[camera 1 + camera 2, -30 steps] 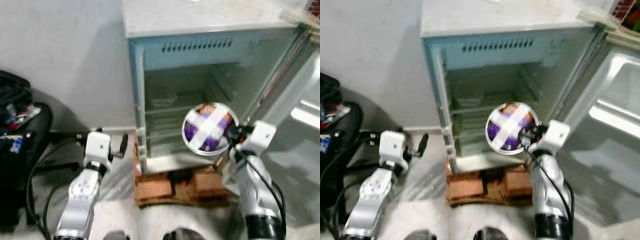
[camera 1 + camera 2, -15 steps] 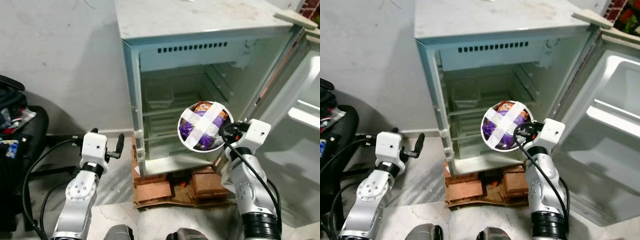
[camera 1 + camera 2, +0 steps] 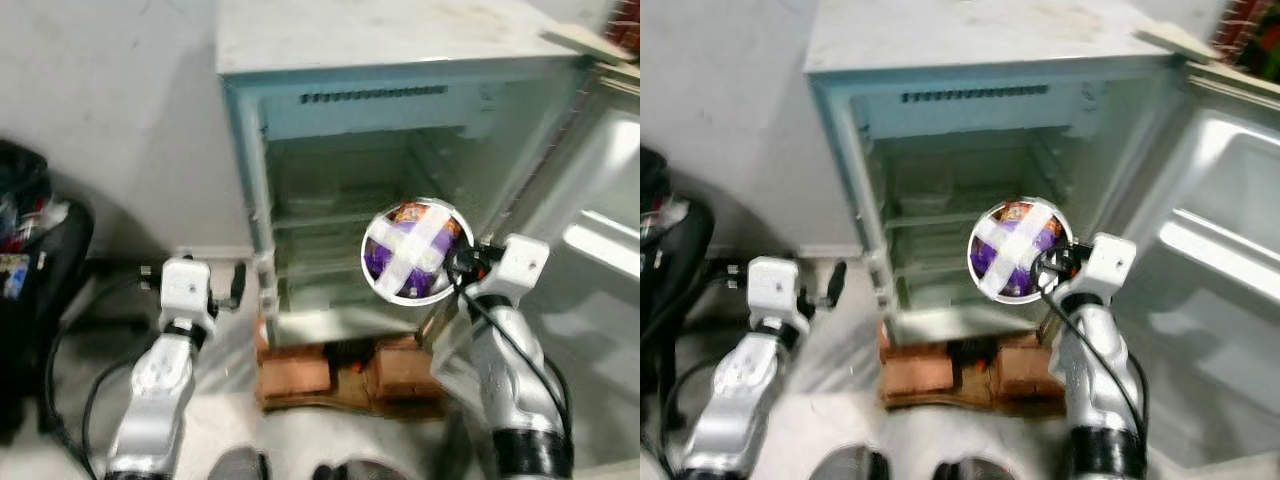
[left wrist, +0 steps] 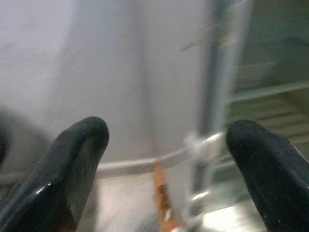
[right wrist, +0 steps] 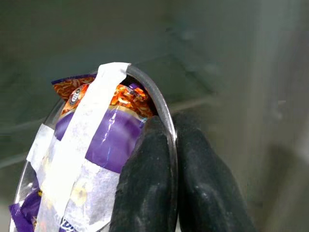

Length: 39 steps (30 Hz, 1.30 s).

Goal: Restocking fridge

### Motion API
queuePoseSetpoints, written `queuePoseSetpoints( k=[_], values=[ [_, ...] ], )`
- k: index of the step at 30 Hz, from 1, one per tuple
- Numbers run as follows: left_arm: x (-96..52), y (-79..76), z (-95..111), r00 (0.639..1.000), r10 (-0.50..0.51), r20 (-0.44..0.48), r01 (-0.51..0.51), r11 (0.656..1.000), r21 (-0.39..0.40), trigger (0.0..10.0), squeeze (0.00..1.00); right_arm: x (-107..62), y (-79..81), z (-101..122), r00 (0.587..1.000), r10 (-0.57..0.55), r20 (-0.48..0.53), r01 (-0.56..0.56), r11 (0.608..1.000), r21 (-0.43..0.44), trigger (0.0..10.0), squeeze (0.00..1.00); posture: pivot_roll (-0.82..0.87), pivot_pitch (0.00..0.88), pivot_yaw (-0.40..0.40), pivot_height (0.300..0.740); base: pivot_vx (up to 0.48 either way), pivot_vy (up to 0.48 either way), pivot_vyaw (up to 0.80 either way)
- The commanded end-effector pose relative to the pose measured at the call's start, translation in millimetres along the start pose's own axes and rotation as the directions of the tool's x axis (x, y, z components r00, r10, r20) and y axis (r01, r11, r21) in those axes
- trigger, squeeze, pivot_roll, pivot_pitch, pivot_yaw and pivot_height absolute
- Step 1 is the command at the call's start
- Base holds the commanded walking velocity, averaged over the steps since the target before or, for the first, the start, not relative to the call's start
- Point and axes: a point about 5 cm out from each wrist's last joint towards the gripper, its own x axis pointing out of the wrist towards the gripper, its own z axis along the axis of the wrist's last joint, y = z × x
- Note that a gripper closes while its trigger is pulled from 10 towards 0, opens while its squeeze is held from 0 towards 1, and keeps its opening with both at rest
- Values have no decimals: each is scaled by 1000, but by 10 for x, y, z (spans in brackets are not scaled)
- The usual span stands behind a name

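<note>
One bowl [image 3: 414, 252] pinched by right hand [image 3: 462, 266] | left hand [image 3: 237, 285] wide | fridge [image 3: 400, 170] open

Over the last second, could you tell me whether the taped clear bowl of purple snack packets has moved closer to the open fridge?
Cannot tell. The taped clear bowl of purple snack packets sits before the open white fridge's lower shelves much as before; the camera itself shifted, hiding any small advance.
</note>
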Motion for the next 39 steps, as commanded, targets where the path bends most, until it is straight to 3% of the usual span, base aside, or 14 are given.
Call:
queuePoseSetpoints(
  k=[1,12,20,29,39],
  values=[
    [-10,49,-12,999,39,-7,-39,999,-1,10000,0,3,59,72,999,31,36,-31,1000,-2,10000,0,70,82,-36,740,0,0,544],
    [-55,114,-55,997,63,-34,-64,998,-23,10000,0,-1,112,72,997,59,47,-58,998,-14,10000,0,76,93,-39,740,0,0,39],
    [-77,90,-73,998,42,-41,-43,999,-25,10000,0,-9,41,55,999,5,42,-5,1000,-6,10000,0,74,94,-36,740,308,0,0],
    [-78,79,-77,998,34,-46,-36,999,-30,10000,0,-11,-17,68,998,-26,50,27,1000,-12,10000,0,71,95,-32,740,332,0,-658],
    [-123,77,-94,997,40,-58,-42,999,-32,10000,0,-13,-26,51,998,-35,47,36,999,-15,10000,0,78,97,-35,740,0,0,0]
  ],
)
